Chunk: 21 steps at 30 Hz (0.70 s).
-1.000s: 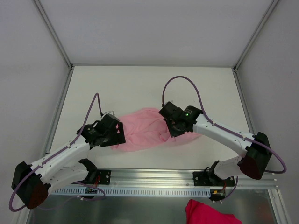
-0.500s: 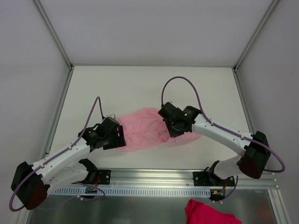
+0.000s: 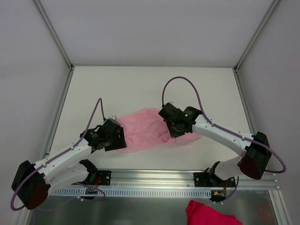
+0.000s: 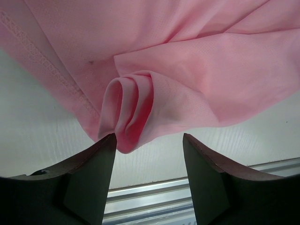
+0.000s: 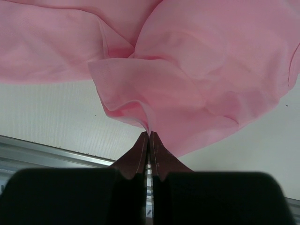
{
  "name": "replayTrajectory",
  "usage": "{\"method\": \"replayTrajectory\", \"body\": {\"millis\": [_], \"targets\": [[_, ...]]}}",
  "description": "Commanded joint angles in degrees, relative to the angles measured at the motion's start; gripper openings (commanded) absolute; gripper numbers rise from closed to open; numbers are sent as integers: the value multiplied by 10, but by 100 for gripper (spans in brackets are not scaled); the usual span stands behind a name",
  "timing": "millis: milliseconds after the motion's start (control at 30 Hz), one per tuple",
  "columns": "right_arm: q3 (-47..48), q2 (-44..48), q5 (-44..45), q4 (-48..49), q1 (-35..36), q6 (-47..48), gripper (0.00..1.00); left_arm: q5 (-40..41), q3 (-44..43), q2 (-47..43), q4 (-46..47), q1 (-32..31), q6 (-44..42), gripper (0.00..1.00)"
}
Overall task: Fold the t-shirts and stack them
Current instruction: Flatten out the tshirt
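T-shirt: the pale-pink t-shirt (image 3: 147,129) lies crumpled on the worktop (image 3: 140,89) between the two arms, near the front rail; not yet spread, no fold made
Right fingers: the right fingers (image 5: 143,157) are pressed together on a thin edge of the t-shirt at its right side, with a pleat rising from their tips
Left fingers: the left fingers (image 4: 89,178) stand apart at the cloth's left end, with a small rolled lip of fabric between them, just against one tip; nothing is pinched
Step in hand: judged to be taking the second hold, so both arms can draw the cloth out flat
How to do it well: bring the left fingers forward, low to the worktop, until the rolled lip sits fully between them, then close; catch the hemmed edge (image 4: 51,65) rather than loose layers; keep the right hold firm and pull apart gently, since thin fabric slips
Risk: closing short would catch only the roll's tip, which may slide out
Around: an aluminium rail (image 3: 154,174) runs along the near edge; a magenta cloth (image 3: 211,214) lies beyond it, off the worktop; purple cables (image 3: 180,82) loop above the arms
In the way: nothing lies on the t-shirt; the rail sits close behind the left fingers, leaving little room to draw back
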<state>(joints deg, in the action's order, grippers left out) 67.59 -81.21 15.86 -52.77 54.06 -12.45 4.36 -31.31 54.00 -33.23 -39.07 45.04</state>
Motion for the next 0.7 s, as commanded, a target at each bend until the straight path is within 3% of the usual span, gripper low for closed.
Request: {"method": "replayTrajectory", "body": {"millis": [0, 200, 533, 667], "targets": [[18, 2, 23, -8, 4, -5, 1, -12, 11, -1, 7, -7, 10, 59], [18, 4, 23, -8, 4, -6, 1, -7, 12, -6, 3, -10, 14, 52], [1, 8, 26, -4, 4, -8, 1, -5, 12, 0, 4, -16, 17, 19], [-5, 9, 24, 0, 4, -11, 1, -2, 11, 0, 4, -18, 19, 0]]}}
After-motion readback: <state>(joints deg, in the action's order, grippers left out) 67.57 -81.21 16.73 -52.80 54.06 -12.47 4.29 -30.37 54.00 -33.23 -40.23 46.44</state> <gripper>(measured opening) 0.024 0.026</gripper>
